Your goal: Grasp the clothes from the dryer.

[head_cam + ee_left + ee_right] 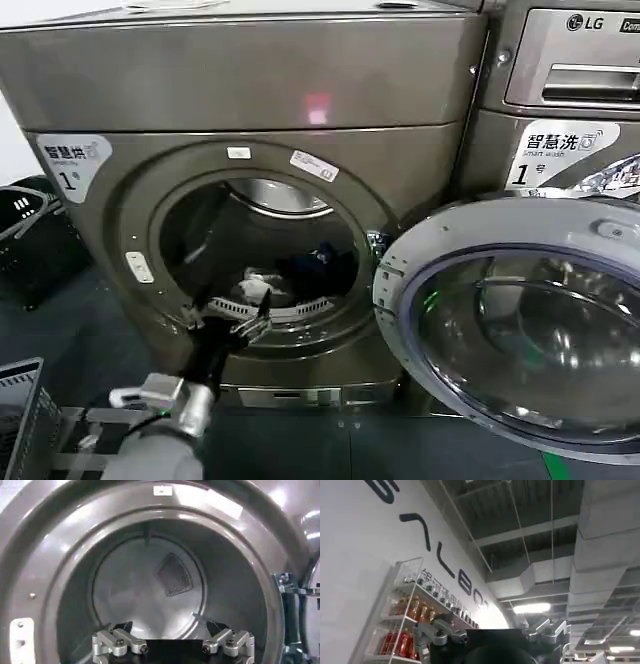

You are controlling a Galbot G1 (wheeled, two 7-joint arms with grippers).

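The dryer stands before me with its round porthole open. On the drum floor inside lies the clothes, a small white fabric piece. My left gripper is at the lower rim of the porthole, just in front of and below the white piece, apart from it. In the left wrist view the left gripper is open with nothing between its fingers, facing the steel drum's back wall. My right gripper is raised toward the ceiling, away from the machine, and stands open and empty.
A dark navy garment lies in the drum to the right of the white piece. The dryer's glass door hangs open on the right. An LG machine stands to the right. A dark basket sits at the left.
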